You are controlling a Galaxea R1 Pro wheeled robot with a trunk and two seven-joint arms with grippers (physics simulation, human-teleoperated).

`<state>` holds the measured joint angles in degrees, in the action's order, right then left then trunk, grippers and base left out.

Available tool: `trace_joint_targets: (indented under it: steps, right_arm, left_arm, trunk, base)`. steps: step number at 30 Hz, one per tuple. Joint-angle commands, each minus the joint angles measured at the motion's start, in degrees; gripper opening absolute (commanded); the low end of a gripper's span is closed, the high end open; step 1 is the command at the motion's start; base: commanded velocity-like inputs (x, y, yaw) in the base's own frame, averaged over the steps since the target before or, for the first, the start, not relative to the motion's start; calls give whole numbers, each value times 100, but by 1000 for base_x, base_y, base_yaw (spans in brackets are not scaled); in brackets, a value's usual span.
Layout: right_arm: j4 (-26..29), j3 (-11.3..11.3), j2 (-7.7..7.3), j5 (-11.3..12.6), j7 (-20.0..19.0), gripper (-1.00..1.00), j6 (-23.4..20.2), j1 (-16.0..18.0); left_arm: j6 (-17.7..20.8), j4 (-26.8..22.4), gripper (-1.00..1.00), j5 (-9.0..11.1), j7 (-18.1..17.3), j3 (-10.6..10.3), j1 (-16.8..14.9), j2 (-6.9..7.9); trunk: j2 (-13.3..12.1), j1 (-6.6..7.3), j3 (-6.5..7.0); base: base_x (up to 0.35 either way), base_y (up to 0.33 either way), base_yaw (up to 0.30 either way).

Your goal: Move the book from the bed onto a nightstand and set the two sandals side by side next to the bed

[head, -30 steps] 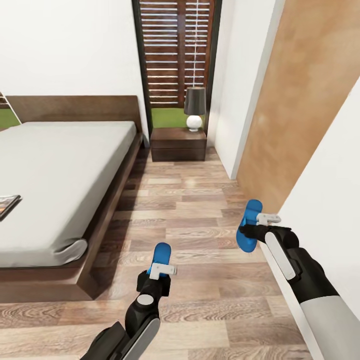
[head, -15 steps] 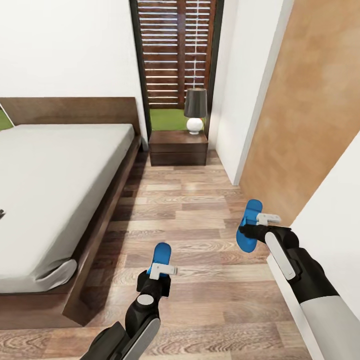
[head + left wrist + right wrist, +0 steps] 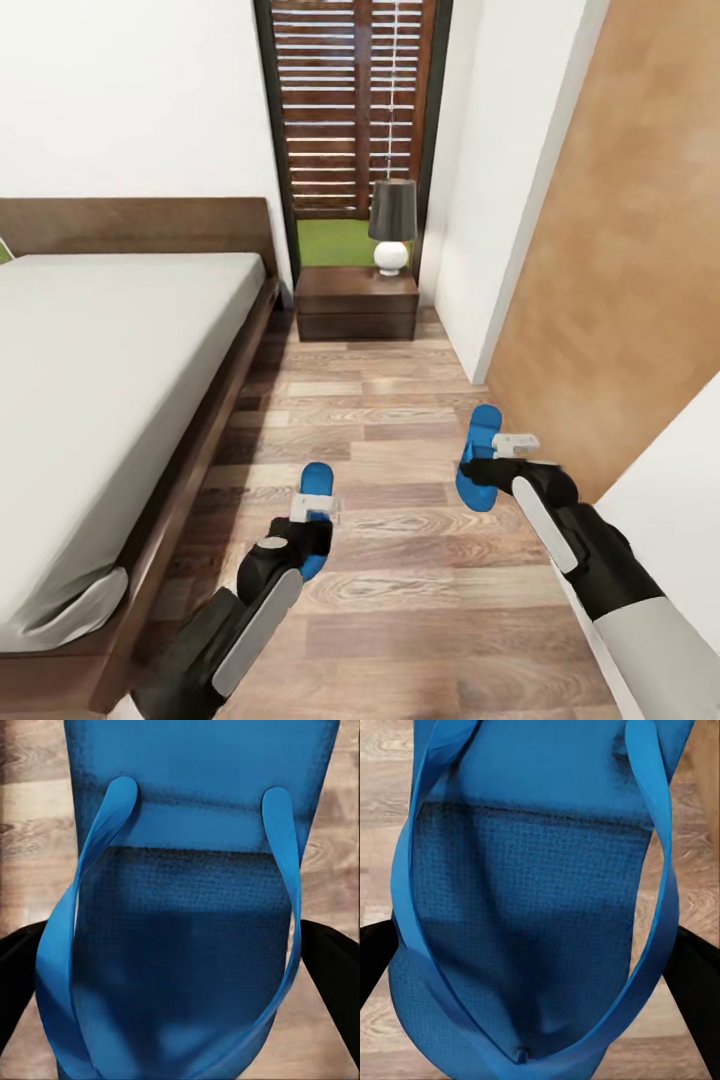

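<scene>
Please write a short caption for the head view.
Each gripper, left and right, holds a blue sandal above the wood floor beside the bed.

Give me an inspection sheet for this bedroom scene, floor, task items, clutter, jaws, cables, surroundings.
Surface: wood-plank floor, bare between bed and wall.
Job's things: left sandal held in left gripper; right sandal held in right gripper, both above the floor. Bed with grey mattress. One nightstand at the bed's head.
Clutter: a lamp stands on the nightstand.
Grippers: both pairs of jaws closed on a sandal.
Cables: nothing seen.
Surroundings: white walls, slatted window, wood-tone panel on the right.
</scene>
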<state>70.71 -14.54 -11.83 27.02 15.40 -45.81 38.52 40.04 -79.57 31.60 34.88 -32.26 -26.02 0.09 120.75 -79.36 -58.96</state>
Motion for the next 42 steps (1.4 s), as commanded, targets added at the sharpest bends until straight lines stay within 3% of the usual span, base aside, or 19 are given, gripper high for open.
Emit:
trace_joint_targets:
  steps: [1, 5, 13, 18, 22, 23, 26, 30, 36, 42]
  right_arm:
    - [-9, -69, -10, -27, 62, -100, -15, 4]
    - [-59, -193, -17, -31, 67, -100, 19, -1]
    - [-87, -234, -6, -17, -6, -100, 25, -3]
    - [-303, -254, -29, -25, -473, -100, 23, -3]
    - [-643, -255, -70, -226, -1012, -100, 34, -3]
    - [-731, -254, -84, -407, -1175, -100, 38, -3]
    - [-814, -250, -90, -772, -1409, -100, 43, -3]
    - [-843, -251, -85, -1044, -1551, -100, 41, -3]
    - [-845, -251, -87, -1178, -1545, -100, 44, -3]
    - [-755, -236, -92, -1223, -1640, -100, 332, -3]
  left_arm:
    - [46, 40, -100, 80, -22, 18, -67, 1]
    - [48, 391, -100, 186, -255, 73, -208, -19]
    - [16, 752, -100, 119, -314, 78, -242, -156]
    - [14, 796, -100, 111, -318, 79, -243, -175]
    - [13, 806, -100, 113, -319, 79, -245, -181]
    - [13, 808, -100, 114, -319, 79, -245, -183]
    - [13, 810, -100, 117, -317, 75, -244, -184]
    - [13, 811, -100, 121, -317, 67, -245, -184]
    - [13, 818, -100, 134, -316, 57, -244, -185]
    - [13, 820, -100, 140, -315, 42, -245, -185]
  trunk:
    - [3, -1, -6]
    - [3, -1, -6]
    - [3, -1, -6]
    - [3, -1, -6]
    - [3, -1, -6]
    - [3, -1, -6]
    - [3, -1, -6]
    - [3, -1, -6]
    - [3, -1, -6]
    - [3, -1, -6]
  base:
    - [332, 0, 0]
    - [332, 0, 0]
    - [332, 0, 0]
    - [332, 0, 0]
    - [332, 0, 0]
    - [332, 0, 0]
    - [332, 0, 0]
    - [332, 0, 0]
    - [332, 0, 0]
    - [331, -19, 0]
